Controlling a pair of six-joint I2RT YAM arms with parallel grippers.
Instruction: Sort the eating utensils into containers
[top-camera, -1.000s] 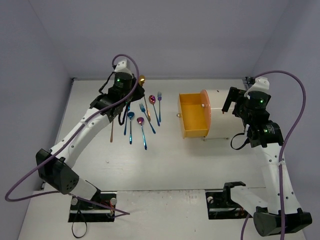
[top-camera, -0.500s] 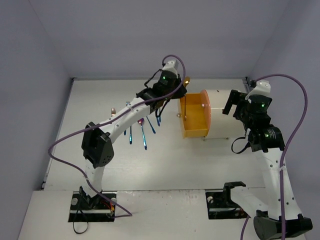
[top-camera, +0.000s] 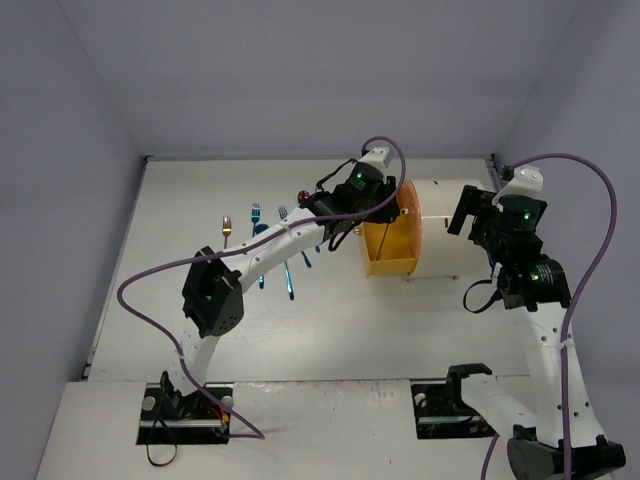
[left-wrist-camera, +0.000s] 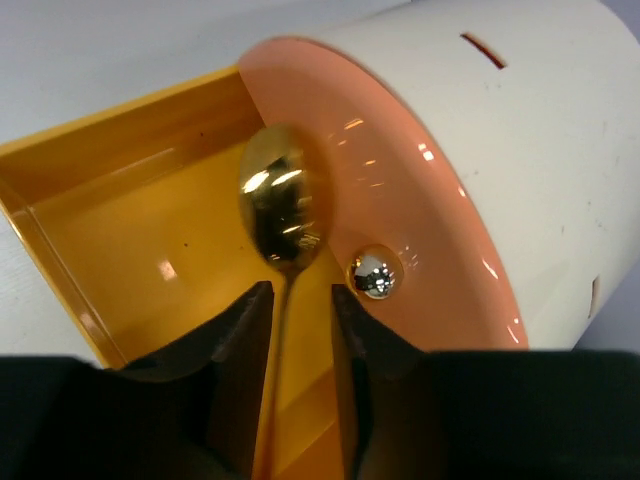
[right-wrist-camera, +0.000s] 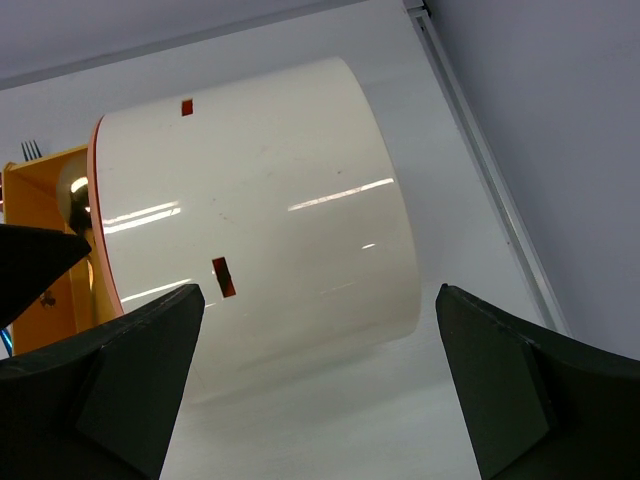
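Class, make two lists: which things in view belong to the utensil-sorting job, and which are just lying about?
Part of the job: gold spoon; open drawer; cabinet; utensils on the table; left gripper.
Just lying about: purple cables; table-edge rail.

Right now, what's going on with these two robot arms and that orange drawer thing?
The left gripper has a gold spoon between its fingers, bowl end out, over the open orange drawer of the white cabinet. Its jaws stand a little wider than the handle, so the grip looks loose. The right gripper is wide open beside the cabinet's white side, holding nothing. Several other utensils lie on the table left of the drawer.
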